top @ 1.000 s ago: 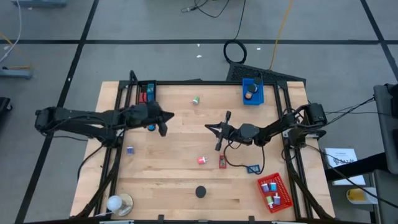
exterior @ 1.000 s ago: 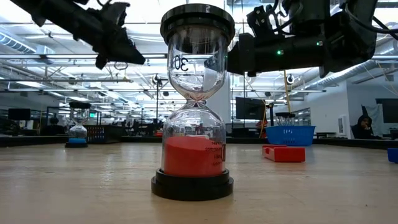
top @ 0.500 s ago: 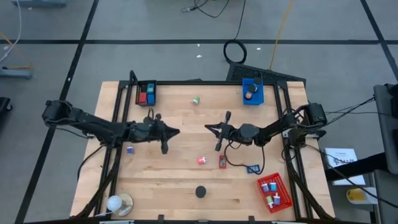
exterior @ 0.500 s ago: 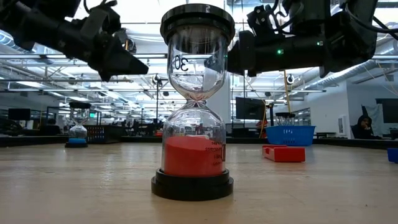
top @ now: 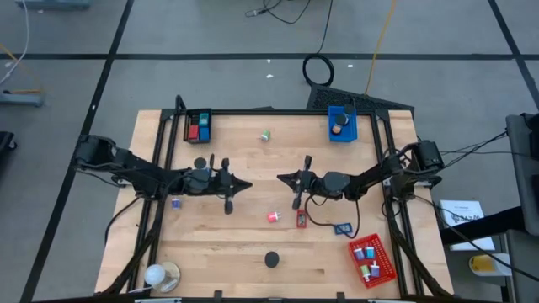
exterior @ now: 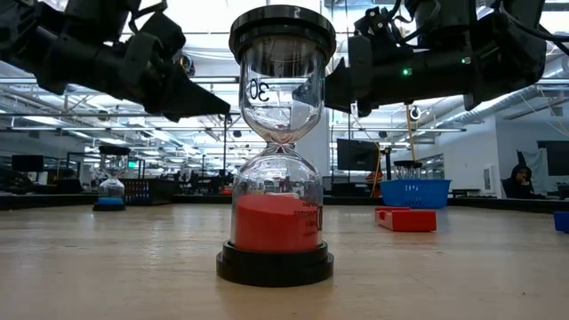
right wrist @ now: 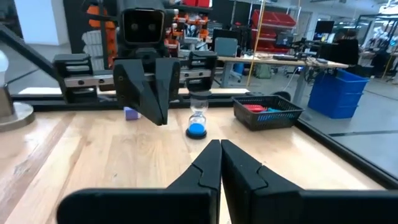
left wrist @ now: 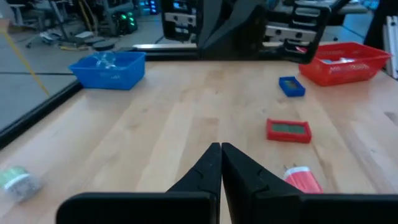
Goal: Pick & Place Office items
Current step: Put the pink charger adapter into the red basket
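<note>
Both grippers hover shut and empty above the table's middle, tips facing each other. My left gripper [top: 244,185] [left wrist: 220,157] points toward the table's right; my right gripper [top: 282,178] [right wrist: 220,153] points toward its left. On the wood between them and the near edge lie a pink plug [top: 274,217] [left wrist: 301,179], a red block [top: 301,220] [left wrist: 288,130] and a blue block [top: 343,228] [left wrist: 291,86]. A green-and-white plug [top: 266,134] [left wrist: 18,180] lies farther back, and a purple block [top: 175,202] under the left arm.
A black tray [top: 199,126] at the far left, a blue tray [top: 342,124] at the far right and a red tray [top: 371,259] at the near right hold small items. An hourglass with red sand [exterior: 280,151] stands near the front edge, a smaller blue one [right wrist: 197,121] beside the left arm.
My left gripper has swung away from the black tray toward the table's near edge and middle, sinking lower and rolling about its own axis. It now points level at my right gripper.
</note>
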`<state>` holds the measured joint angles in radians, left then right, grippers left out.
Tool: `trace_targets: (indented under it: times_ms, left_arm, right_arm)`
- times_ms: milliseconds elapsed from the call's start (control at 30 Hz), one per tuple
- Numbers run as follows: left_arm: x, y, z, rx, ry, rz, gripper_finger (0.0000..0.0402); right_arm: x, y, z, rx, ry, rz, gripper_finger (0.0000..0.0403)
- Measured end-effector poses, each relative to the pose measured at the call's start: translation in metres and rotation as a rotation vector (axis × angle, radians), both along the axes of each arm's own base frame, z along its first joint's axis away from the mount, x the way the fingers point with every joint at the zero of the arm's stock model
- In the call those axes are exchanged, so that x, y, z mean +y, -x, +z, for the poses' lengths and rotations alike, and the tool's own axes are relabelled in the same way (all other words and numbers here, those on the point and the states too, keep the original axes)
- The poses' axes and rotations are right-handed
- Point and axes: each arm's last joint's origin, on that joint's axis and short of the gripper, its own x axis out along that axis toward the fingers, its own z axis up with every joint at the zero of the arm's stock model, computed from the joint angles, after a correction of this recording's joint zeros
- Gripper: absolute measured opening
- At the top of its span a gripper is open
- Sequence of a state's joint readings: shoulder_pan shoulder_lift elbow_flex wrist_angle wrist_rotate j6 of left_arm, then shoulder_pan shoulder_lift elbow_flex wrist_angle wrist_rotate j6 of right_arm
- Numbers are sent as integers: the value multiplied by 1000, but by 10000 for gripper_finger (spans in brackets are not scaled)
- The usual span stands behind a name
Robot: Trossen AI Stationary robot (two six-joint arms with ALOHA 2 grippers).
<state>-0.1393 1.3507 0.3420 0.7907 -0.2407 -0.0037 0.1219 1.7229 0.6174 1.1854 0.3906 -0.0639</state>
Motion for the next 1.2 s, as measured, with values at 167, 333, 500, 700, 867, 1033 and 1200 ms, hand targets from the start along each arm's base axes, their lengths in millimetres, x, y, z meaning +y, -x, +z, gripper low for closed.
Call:
trace_targets:
  times_ms: [167, 333, 500, 700, 867, 1033, 1200]
  left_arm:
    - [0, -2, -2, -7, 8, -35, 10]
    - [2, -3, -2, -10, 8, -28, 11]
    - [10, -3, -3, -12, 76, 28, 29]
    - [12, -4, -3, -9, 74, 41, 5]
    - [13, -4, -3, -6, 59, 40, 17]
    - [16, -4, -4, 1, 58, 55, 11]
    - [17, -3, -6, 24, 52, 57, 8]
  right_arm:
    - [3, 1, 0, 9, 2, -20, 1]
    - [2, 4, 9, 30, 4, -17, 1]
    - [2, 14, 24, 77, -27, -13, 1]
    - [0, 35, 37, 221, -81, -26, 1]
    - [-3, 57, 65, 369, -184, -64, 1]
    - [-6, 76, 83, 484, -271, -117, 1]
    - [-4, 81, 89, 609, -300, -154, 1]
